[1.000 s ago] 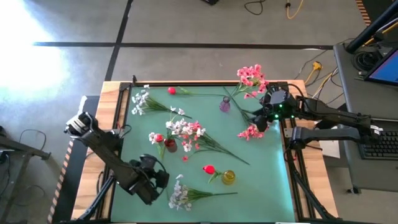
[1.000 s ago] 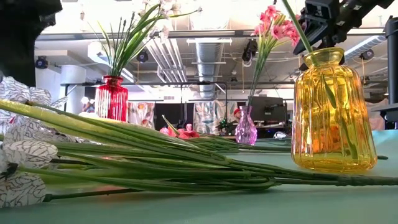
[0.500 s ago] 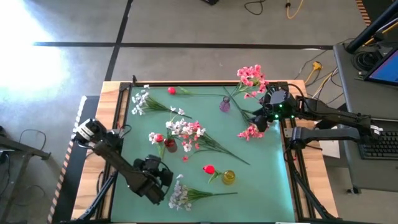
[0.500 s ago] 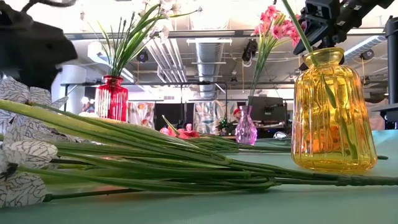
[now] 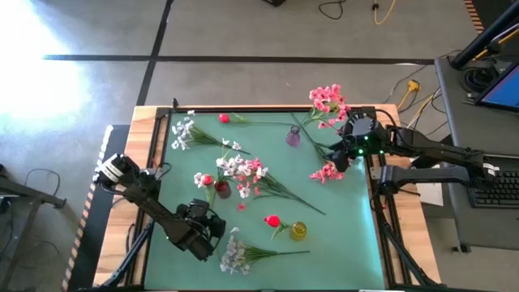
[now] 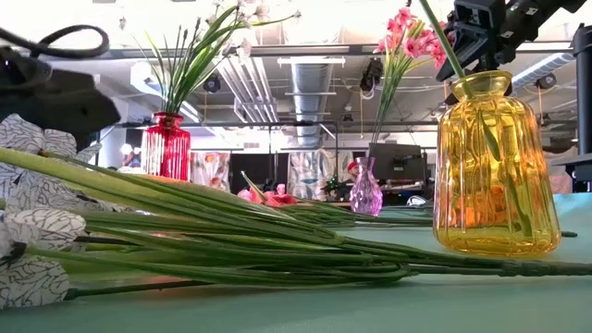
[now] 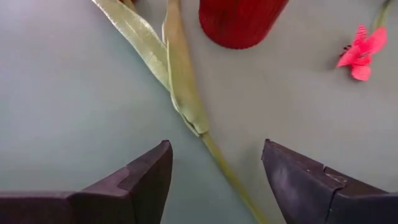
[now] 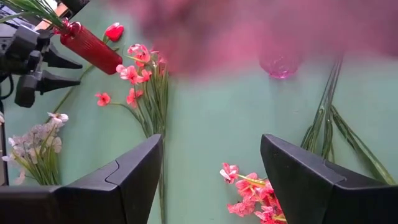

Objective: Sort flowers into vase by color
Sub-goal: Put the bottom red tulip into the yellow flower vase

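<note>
My left gripper [image 5: 208,225] is open, low over the mat at the near left. Its fingers stand on either side of a green leafy stem [image 7: 186,99] that lies flat on the mat just before the red vase [image 7: 239,22]. The red vase [image 5: 221,190] holds a white spray. My right gripper [image 5: 347,149] is open and empty at the far right, beside the purple vase [image 5: 293,136] that holds a pink spray [image 5: 327,100]. A red bud [image 5: 272,220] leans out of the yellow vase [image 5: 298,231].
Loose flowers lie on the green mat: a white spray [image 5: 183,130] and a red bud [image 5: 223,118] at the far left, a pink spray [image 5: 326,172] at the right, a white spray [image 5: 235,253] at the near edge, and a pink spray and a red bud [image 5: 203,179] by the red vase.
My left gripper has moved from the near left corner toward the far edge and a little right, closer to the red vase. The flowers and vases have stayed where they were.
</note>
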Robot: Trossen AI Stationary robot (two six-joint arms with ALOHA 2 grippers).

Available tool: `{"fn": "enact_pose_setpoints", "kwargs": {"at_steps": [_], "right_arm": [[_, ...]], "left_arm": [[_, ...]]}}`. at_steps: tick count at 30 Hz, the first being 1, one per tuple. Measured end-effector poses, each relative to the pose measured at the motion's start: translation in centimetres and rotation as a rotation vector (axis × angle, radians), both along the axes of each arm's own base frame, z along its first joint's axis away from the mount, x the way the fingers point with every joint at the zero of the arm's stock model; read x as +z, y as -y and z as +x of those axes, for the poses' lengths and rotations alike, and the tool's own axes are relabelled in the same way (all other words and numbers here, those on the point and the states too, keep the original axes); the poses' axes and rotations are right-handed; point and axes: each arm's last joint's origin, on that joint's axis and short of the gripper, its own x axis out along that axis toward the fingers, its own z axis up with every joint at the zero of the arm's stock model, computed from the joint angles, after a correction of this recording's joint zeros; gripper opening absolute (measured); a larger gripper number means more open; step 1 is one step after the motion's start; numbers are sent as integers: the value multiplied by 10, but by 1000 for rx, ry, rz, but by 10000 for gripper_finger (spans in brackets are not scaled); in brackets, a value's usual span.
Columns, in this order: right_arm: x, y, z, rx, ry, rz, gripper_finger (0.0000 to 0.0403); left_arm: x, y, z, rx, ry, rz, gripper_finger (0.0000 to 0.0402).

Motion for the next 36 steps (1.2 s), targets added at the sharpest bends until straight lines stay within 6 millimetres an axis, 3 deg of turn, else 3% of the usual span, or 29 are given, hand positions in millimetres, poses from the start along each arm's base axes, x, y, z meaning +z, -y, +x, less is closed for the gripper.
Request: {"fn": "enact_pose_setpoints", "kwargs": {"at_steps": [12,28,36], "right_arm": [[0,0,0,-22,5,25,262],[0,0,0,-13,2,10,257],[0,0,0,-1,0,-3,252]], "left_arm": [[-11,-9,-13,26,-35,22,129],[-3,-1,-33,33,-118,-42,8],[12,5,-49,37,-101,-90,0]]}}
